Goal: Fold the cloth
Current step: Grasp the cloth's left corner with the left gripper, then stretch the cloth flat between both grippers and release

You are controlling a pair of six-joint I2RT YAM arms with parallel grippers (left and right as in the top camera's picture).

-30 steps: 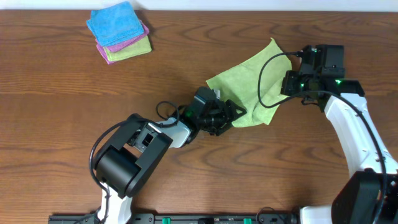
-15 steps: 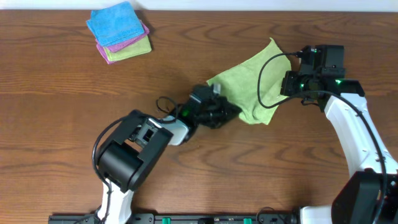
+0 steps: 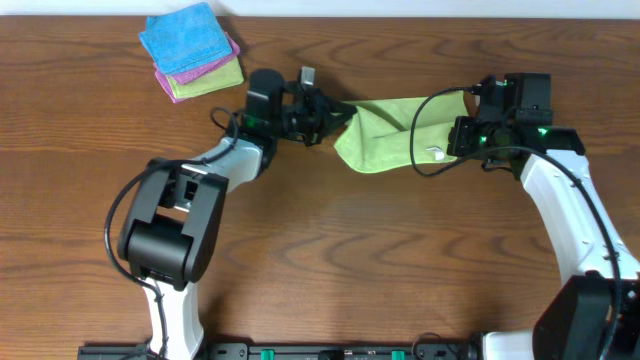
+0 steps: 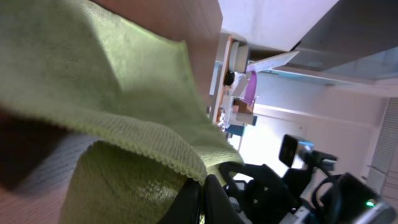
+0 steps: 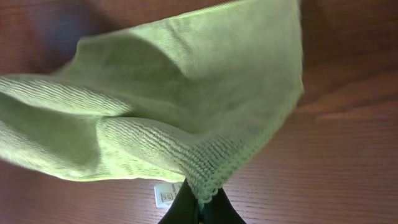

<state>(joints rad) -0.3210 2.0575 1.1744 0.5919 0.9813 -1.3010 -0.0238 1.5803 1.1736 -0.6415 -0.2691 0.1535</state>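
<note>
Lime cloth (image 3: 392, 135) was bunched and stretched between both grippers at the far middle of the table (image 3: 350, 250). The left gripper (image 3: 338, 114) was clamped on its left end; the wrist view showed fingers (image 4: 188, 205) pinching the hemmed edge. The right gripper (image 3: 455, 140) was closed on the right end, fingers (image 5: 183, 213) pinching a corner, with a white tag (image 5: 164, 195) just beside them. A stack of folded cloths (image 3: 193, 50) sat at the far left, well apart.

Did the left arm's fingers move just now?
Yes. The left gripper, shut on the lime-green cloth, went up and left in the overhead view, nearer the stack of folded cloths.
</note>
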